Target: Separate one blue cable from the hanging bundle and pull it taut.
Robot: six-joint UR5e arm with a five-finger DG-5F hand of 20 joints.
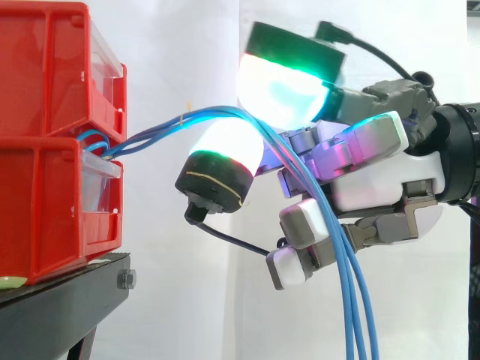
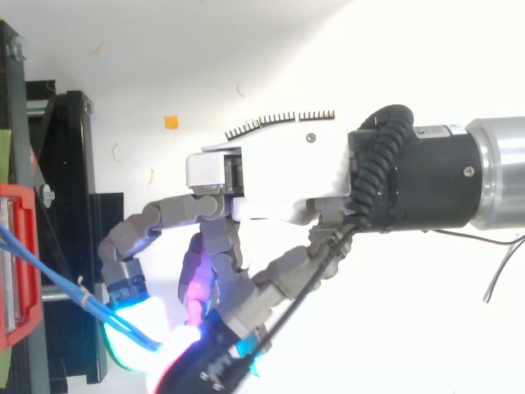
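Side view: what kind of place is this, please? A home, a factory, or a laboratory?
Most likely a robot laboratory test stand: red bins stacked on a black stand, a plain white curtain behind them, and a robot hand with blue cables from the bins draped across it.

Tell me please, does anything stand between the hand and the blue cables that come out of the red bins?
Nothing visible does. The blue cables run from the red bins straight between the curled fingers of the hand and hang down below it.
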